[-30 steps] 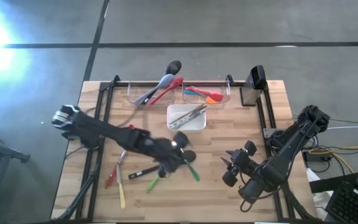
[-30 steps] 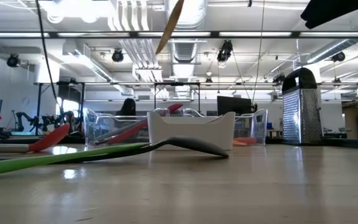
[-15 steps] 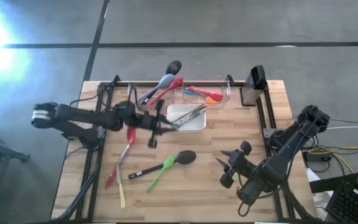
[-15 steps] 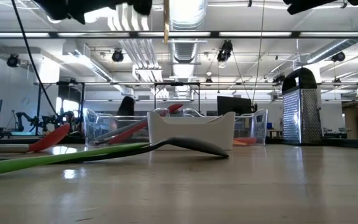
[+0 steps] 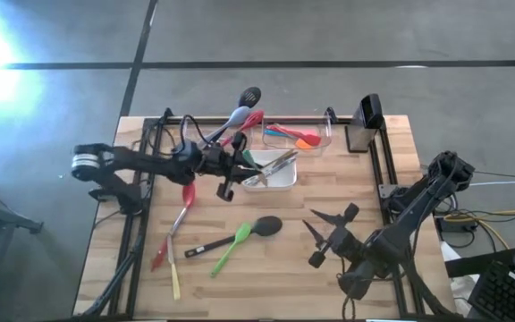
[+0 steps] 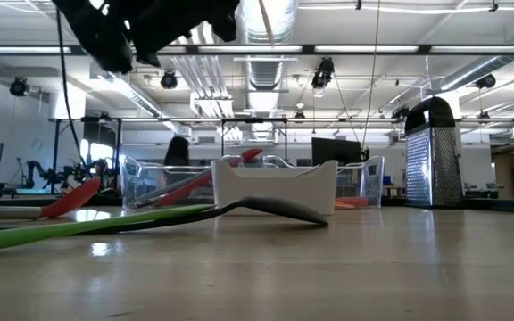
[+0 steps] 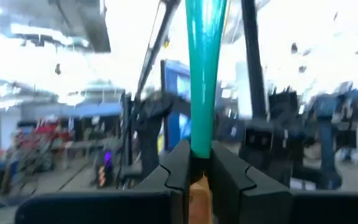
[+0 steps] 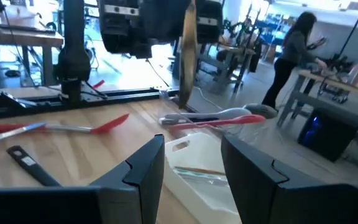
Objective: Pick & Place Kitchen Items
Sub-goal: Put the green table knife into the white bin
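The left claw (image 5: 228,170), raised above the surface (image 5: 329,192) beside the white dish (image 5: 280,179), is clamped on a teal-headed utensil with a wooden handle (image 7: 202,74), seemingly a spatula, though the wrist view is blurred. The right claw (image 5: 325,234) hangs with fingers apart and empty near the front right. A green spoon (image 5: 231,246), a dark spoon (image 5: 262,226) and red utensils (image 5: 181,210) lie loose on the wood; others sit in the clear bins (image 5: 284,134) at the back.
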Controlling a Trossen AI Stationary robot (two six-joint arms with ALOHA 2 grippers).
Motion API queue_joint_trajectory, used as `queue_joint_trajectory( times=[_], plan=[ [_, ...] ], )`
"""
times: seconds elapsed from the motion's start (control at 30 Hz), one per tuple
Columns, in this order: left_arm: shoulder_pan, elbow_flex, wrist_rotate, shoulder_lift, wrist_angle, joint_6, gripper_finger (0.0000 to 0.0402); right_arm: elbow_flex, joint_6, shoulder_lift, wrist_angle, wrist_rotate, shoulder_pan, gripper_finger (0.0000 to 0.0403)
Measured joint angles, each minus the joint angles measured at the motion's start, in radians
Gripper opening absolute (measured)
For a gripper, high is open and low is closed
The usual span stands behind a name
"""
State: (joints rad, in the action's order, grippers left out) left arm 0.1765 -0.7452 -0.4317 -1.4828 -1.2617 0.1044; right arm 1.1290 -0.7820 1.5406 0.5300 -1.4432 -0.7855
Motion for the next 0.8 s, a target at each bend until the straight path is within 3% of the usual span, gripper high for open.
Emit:
queue_joint_trajectory(
  times=[0.1,0.2,0.33,0.47,0.7,0.8],
  plan=[
    [-0.001,-0.016,-0.044,-0.092,-0.169,0.072,0.0039,-0.026,0.179,0.000,-0.149,0.041,0.040,0.0150],
    [0.005,-0.056,-0.209,-0.171,-0.222,0.135,0.0039,-0.033,0.326,-0.006,-0.246,0.166,0.083,0.0150],
    [0.002,-0.124,-0.435,-0.237,-0.232,0.220,0.0039,-0.016,0.368,-0.045,-0.280,0.403,0.145,0.0150],
    [-0.014,-0.175,-0.590,-0.261,-0.230,0.286,0.0039,-0.005,0.394,-0.077,-0.292,0.547,0.183,0.0150],
    [-0.054,-0.241,-0.697,-0.262,-0.220,0.299,0.0039,-0.044,0.499,-0.095,-0.545,0.826,0.268,0.0150],
    [-0.065,-0.254,-0.711,-0.262,-0.211,0.302,0.0039,-0.047,0.537,-0.090,-0.598,0.880,0.299,0.0150]
  ],
)
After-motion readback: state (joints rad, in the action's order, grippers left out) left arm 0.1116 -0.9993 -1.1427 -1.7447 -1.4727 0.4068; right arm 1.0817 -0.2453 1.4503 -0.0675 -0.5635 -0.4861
